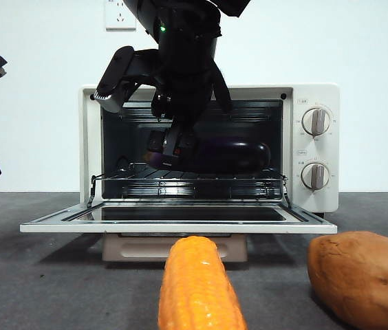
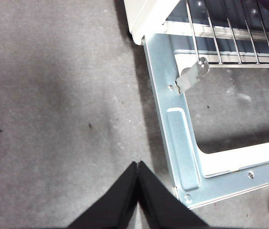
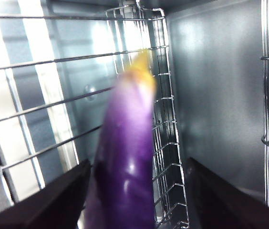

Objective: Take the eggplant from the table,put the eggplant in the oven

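Where the oven (image 1: 208,148) stands with its door down, the eggplant (image 1: 232,155) lies on its wire rack (image 1: 187,180). Right gripper (image 3: 134,191): inside the oven, fingers apart, flanking the eggplant. Left gripper (image 2: 137,191): beside the oven door, above the desk (image 2: 53,95), fingers together.

The eggplant (image 3: 125,162) lies on the wire rack (image 3: 53,105) inside the oven (image 3: 215,86), between the right gripper's (image 3: 137,200) spread jaws.
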`<state>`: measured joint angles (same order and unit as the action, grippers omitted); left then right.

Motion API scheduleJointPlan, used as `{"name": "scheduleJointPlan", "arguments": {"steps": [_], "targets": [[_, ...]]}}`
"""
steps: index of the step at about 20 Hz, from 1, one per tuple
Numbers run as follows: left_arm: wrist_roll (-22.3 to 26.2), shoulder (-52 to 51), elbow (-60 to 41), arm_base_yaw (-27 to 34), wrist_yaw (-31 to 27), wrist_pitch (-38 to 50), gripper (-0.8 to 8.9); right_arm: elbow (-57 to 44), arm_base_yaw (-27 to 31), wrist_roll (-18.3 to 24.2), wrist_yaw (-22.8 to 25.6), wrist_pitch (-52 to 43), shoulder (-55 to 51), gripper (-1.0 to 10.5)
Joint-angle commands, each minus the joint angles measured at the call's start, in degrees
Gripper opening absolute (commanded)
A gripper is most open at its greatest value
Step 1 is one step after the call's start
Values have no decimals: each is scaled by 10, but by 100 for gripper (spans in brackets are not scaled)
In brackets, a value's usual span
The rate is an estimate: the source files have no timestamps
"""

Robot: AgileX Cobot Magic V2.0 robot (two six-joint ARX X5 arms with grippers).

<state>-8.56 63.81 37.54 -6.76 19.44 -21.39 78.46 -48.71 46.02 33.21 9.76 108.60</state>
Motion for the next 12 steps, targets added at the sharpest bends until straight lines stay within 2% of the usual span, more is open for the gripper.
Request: {"name": "scheduleJointPlan", "arguments": {"steps": [1,5,9,12], "targets": [[-3,7,3,0,1,4,6,7,-6,-11,3,-6,16,326],[-3,7,3,0,1,4,6,7,-9,-11,6,-6,16,325],[-3,7,3,0,1,4,6,7,-15,-11,32,-7,13,325],[-1,7,3,0,1,5,6,7,-24,-32,44,-7,-1,325]]}}
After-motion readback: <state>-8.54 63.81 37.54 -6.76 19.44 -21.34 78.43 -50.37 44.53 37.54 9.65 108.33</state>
